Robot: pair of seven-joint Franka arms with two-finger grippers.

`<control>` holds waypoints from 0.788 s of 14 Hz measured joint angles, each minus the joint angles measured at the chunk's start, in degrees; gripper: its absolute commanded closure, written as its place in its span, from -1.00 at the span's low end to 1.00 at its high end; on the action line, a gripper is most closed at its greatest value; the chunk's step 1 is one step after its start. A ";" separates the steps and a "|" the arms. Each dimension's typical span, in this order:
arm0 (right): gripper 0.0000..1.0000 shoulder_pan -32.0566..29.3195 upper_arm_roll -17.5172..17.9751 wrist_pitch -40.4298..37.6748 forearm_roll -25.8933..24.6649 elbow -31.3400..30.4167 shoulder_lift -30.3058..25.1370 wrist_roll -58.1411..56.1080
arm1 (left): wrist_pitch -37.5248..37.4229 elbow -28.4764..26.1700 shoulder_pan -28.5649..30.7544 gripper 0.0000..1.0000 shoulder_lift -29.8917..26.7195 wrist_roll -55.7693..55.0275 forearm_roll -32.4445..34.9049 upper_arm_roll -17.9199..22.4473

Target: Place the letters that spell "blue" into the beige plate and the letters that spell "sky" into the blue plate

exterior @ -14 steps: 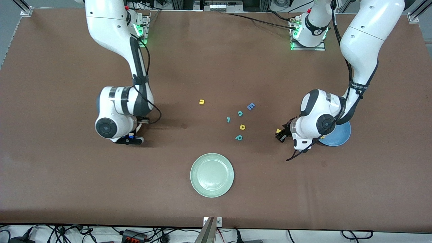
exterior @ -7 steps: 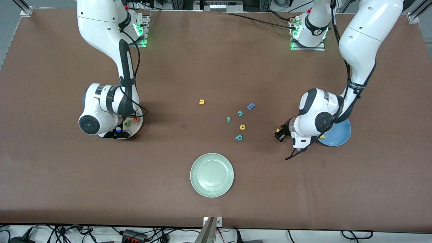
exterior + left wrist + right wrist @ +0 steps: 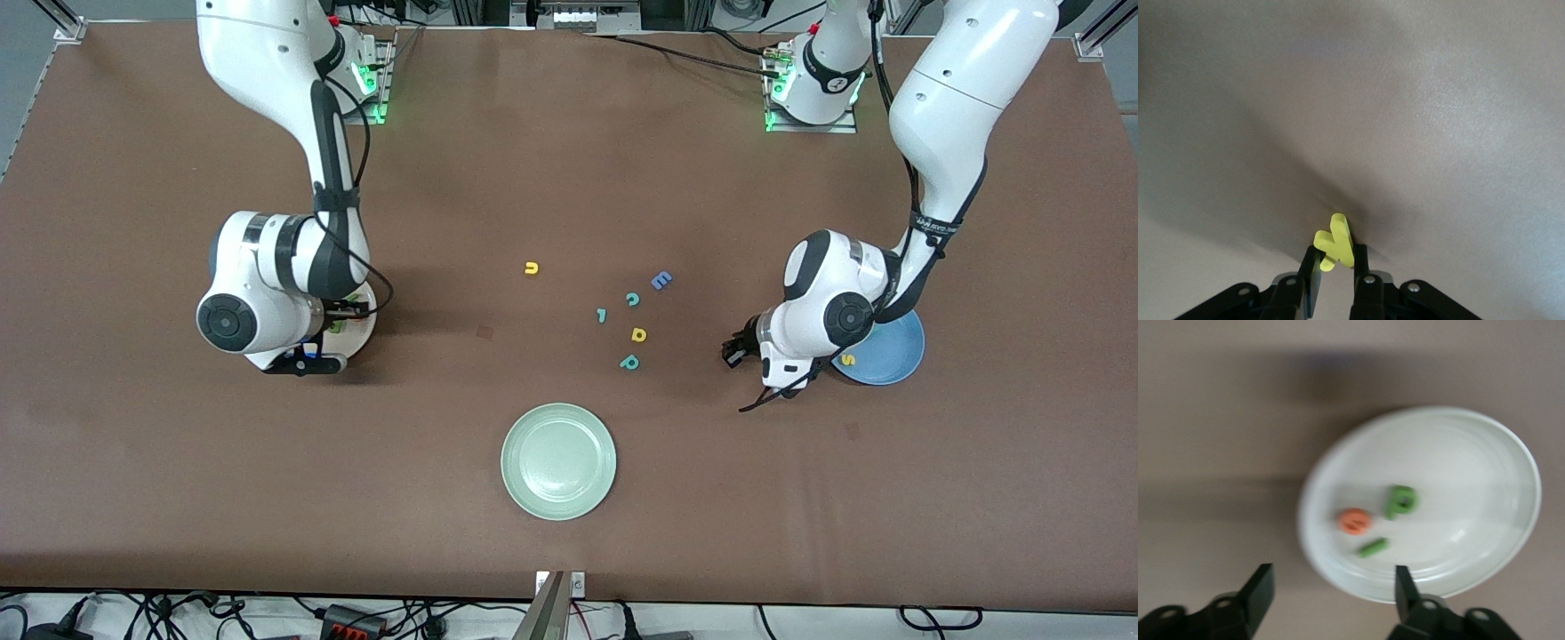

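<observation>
Desk (image 3: 569,178): spreading brown under all, cables trailing along its camera edge | left tool (image 3: 1333,267): pinching yellow k (image 3: 1335,241) beside blue plate (image 3: 898,360), yellow s (image 3: 848,360) lying in it | right tool (image 3: 1331,590): gaping wide over beige plate (image 3: 1485,453), holding orange e (image 3: 1355,521), green b (image 3: 1402,501), dark green l (image 3: 1373,547) | yellow u (image 3: 531,268): lying mid-desk between the plates.

Brown table top (image 3: 569,160) fills view, evenly lit, soft shadows. Metal frame posts (image 3: 62,22) at corners. Grey floor past edges. Tangle of black cables (image 3: 178,613) along white strip below table's near edge.
</observation>
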 measured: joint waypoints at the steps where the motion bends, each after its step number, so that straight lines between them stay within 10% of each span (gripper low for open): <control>1: -1.00 2.16 0.04 0.09 1.96 1.54 -0.23 1.83 | -1.33 0.17 0.09 0.80 -0.13 1.48 0.03 0.04; 11: -1.00 25.30 0.37 12.98 7.87 -0.58 3.35 24.31 | -21.02 2.37 9.59 0.79 -5.90 27.13 4.85 1.39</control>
